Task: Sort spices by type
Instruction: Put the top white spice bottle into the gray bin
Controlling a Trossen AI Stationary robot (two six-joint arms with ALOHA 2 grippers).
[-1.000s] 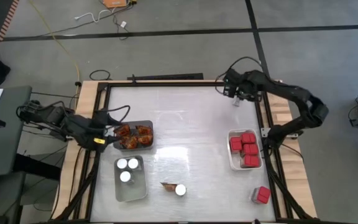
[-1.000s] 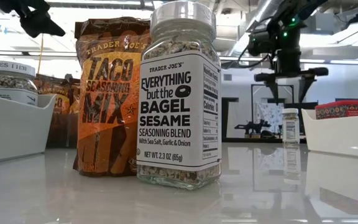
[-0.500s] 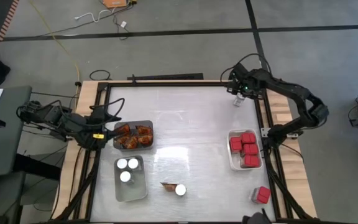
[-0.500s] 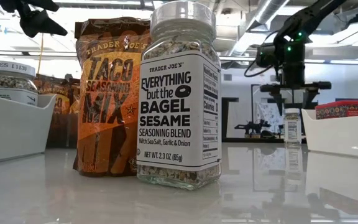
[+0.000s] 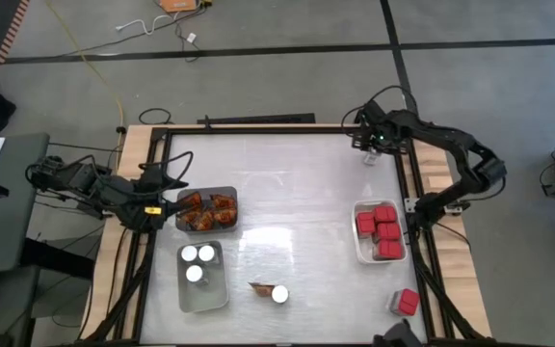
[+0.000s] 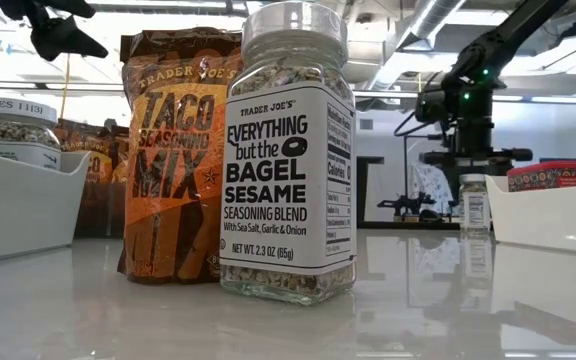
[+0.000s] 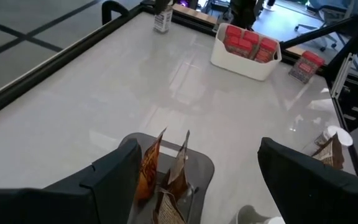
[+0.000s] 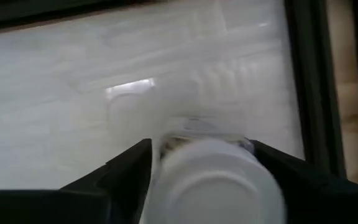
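Right gripper [image 8: 213, 180]: at the table's far right corner, fingers either side of a jar [image 8: 213, 177], not clearly clamped on it.
Left gripper [image 7: 194, 180]: wide open, above the packets [image 5: 207, 209] in the dark grey tray [image 5: 231, 198].
Jars [image 5: 198, 260]: grey tray.
Boxes [image 5: 381, 231]: white tray.

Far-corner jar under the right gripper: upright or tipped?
Upright. The jar stands on its base with the lid on top in the low view; the right gripper has a finger on each side of the white lid.
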